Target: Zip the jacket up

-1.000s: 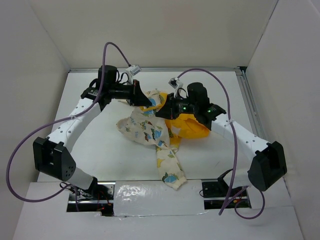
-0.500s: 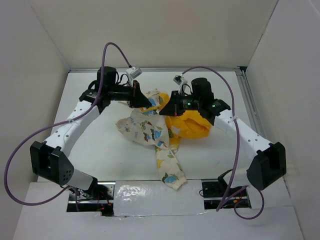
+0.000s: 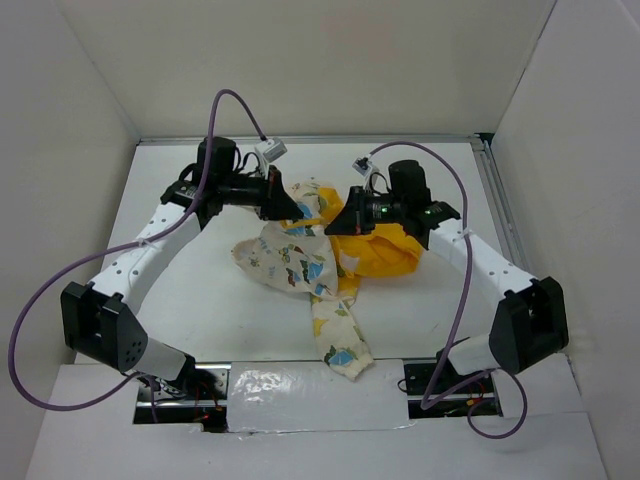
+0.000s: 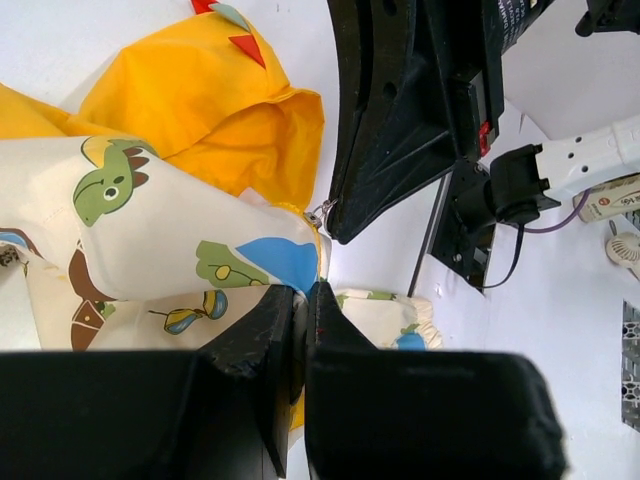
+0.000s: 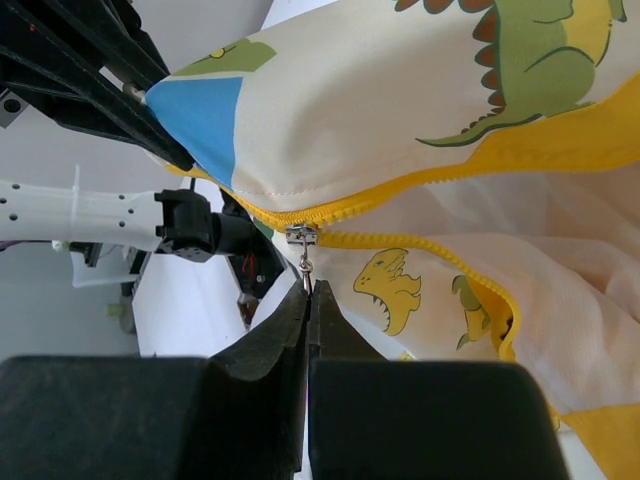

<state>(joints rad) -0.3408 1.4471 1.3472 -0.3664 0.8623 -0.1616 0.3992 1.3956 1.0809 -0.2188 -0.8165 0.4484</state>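
The jacket (image 3: 300, 262) lies crumpled mid-table, cream with dinosaur prints, its yellow hood (image 3: 385, 255) to the right and a sleeve trailing toward the near edge. My left gripper (image 3: 292, 208) is shut on the jacket's bottom edge (image 4: 290, 262) beside the zipper. My right gripper (image 3: 335, 224) is shut on the metal zipper pull (image 5: 305, 262), which hangs from the slider (image 5: 301, 235) on the yellow zipper (image 5: 420, 250). The two grippers hold the fabric lifted between them. The slider also shows in the left wrist view (image 4: 318, 213), next to the right gripper's fingers.
White walls enclose the table on three sides. A metal rail (image 3: 500, 200) runs along the right edge. Purple cables (image 3: 225, 105) loop above both arms. A white taped strip (image 3: 310, 395) lies between the arm bases.
Both grippers have shifted only slightly, with the fabric still held. The right arm's elbow is in about the same place. The jacket's lifted edge has moved with them.
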